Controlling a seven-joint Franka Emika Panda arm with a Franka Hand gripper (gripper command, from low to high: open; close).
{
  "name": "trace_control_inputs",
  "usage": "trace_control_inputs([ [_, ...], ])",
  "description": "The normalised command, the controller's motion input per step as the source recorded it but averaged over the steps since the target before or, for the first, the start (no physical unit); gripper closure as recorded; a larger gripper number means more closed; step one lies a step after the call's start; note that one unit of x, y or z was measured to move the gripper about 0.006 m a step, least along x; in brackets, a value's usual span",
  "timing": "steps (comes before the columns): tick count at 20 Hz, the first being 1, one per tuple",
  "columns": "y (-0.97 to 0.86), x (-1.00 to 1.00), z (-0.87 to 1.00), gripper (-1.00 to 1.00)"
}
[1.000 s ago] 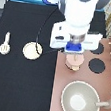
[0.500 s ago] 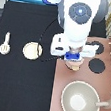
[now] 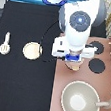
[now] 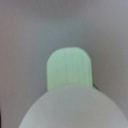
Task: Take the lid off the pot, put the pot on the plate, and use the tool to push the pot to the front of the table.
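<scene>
Arm and gripper (image 3: 74, 58) are hanging over the stove (image 3: 61, 92), hiding most of the pot (image 3: 73, 65) just beneath; whether the jaws are wide, narrow or gripping cannot be told. One plate (image 3: 32, 50) and one tool (image 3: 4, 43) are lying apart on the black table (image 3: 21, 87), while one grey sink (image 3: 80, 101) is sitting near the exterior view's bottom.

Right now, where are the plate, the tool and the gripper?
plate (image 3: 32, 50), exterior view, centre of the cream disc on the black table.
tool (image 3: 4, 43), exterior view, middle of the spatula, toward the exterior view's left.
gripper (image 3: 74, 58), exterior view, blue block low over the pot on the stove.
</scene>
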Motion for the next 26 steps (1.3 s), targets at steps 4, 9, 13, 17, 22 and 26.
trace_control_inputs([
  [4,0.40,-0.38,-0.32,-1.00],
  [9,0.23,-0.47,-0.19,-1.00],
  [13,0.09,-0.52,-0.15,-1.00],
  [17,0.00,-0.52,-0.09,1.00],
  [22,0.00,-0.39,-0.02,1.00],
  [26,0.00,-0.32,0.00,1.00],
])
